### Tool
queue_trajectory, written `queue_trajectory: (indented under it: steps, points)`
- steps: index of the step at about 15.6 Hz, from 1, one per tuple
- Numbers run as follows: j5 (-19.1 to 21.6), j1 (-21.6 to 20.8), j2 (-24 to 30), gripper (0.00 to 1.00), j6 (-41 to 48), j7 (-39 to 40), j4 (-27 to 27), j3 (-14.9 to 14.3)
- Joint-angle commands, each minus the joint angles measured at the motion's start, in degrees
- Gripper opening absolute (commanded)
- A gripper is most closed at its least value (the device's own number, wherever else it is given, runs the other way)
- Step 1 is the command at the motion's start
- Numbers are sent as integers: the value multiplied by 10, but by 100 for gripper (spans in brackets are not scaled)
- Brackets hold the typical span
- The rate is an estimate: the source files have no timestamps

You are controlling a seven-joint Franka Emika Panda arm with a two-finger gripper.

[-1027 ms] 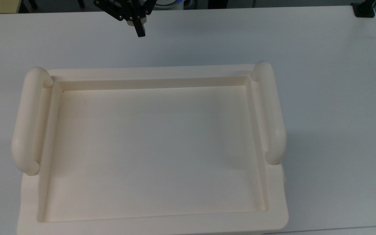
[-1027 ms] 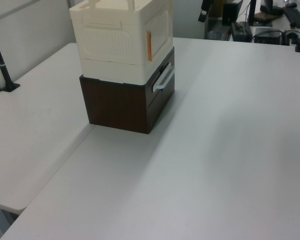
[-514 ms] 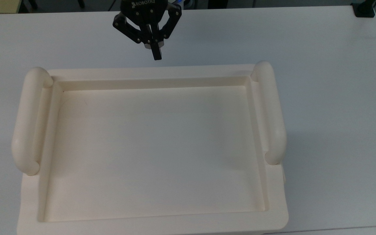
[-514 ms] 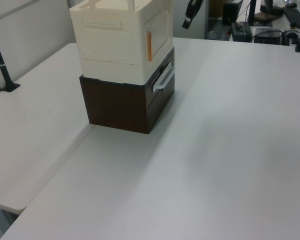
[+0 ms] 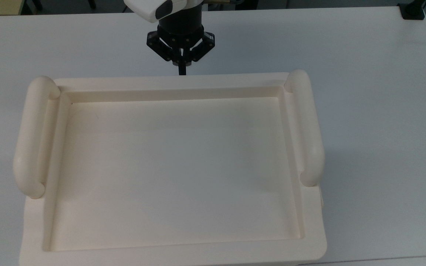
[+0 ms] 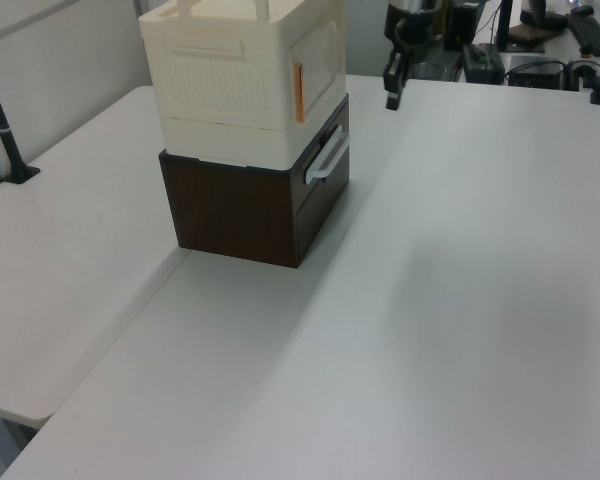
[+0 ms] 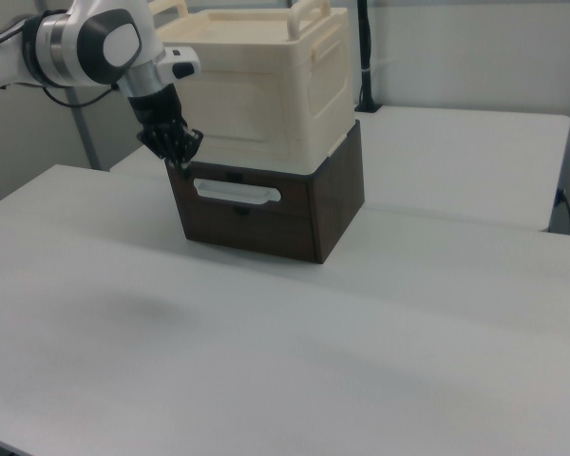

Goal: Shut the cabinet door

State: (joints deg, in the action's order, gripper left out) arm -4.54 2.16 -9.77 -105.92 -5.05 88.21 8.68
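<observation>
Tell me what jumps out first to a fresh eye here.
The big cream cabinet stacked on a dark brown drawer box, near a corner of the white table. Next, the black gripper, fingers together, pointing down just past the cabinet's rim at the top view's top. An orange strip marks the cabinet's front corner in the left view.

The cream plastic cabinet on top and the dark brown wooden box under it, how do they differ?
The cream plastic cabinet sits on top; the dark brown wooden box rests on the white table beneath it. The cabinet is taller, with rounded tubular handles on its top; the box is lower, with one pale bar handle on its front. Both are rectangular with a similar footprint.
</observation>
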Motion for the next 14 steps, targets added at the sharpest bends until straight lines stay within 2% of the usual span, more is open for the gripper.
queue_trajectory:
  steps: [1,4,6,7,8,9,11,14]
  points:
    - [-8,19,48,0,95,-5,18,0]
    - [-8,33,72,18,142,16,17,0]
    - [-8,36,77,33,156,35,17,0]
    - [-8,36,78,48,161,39,17,0]
    - [-8,36,78,81,164,40,17,-1]
    - [-12,36,78,94,164,40,18,-1]
    - [-21,33,77,100,161,40,19,-1]
    - [-21,25,77,100,160,38,25,-2]
